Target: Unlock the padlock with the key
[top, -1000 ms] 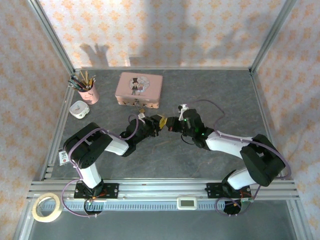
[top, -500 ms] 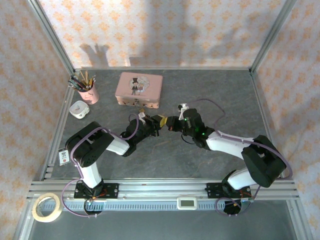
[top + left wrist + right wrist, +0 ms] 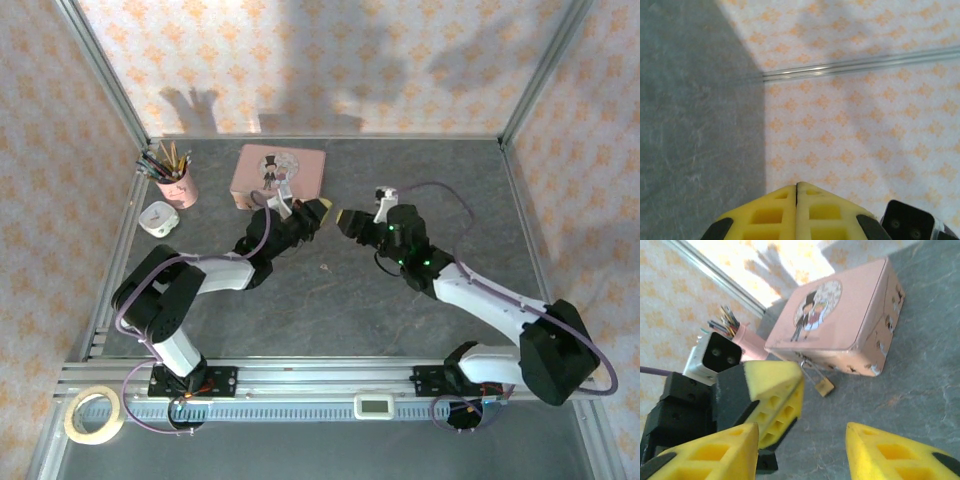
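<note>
Padlock (image 3: pixel 824 385) hangs by its thin silvery shackle from the latch on the front of the pink tin (image 3: pixel 840 315), with the small brass body tipped down against the grey tabletop (image 3: pixel 420 190). That leaves the keyway end low and awkward to reach, I'd say. Left claw (image 3: pixel 796 192) is closed, its yellow foam pads pressed flush together. I see nothing between them. It's moving, high above the table in front of the tin, probably to steady or present something. Right claw (image 3: pixel 801 427) faces it from the other side with the jaws apart about halfway and nothing in the gap. The two claws sit tip to tip but apart, pointed at each other. I can't find the key in either claw. A tiny brownish speck (image 3: pixel 323 267) lies on the bare tabletop nearer me than the claws and could be it, but it's too small to tell. If it is, the key needs re-picking before any insertion, and a thin flat piece of metal on a hard matte slab is a fiddly grab for blocky foam pads. The tin is smooth painted metal, rectangular, with scuffed corners. The pads are soft, with a waffle-cut grid.
</note>
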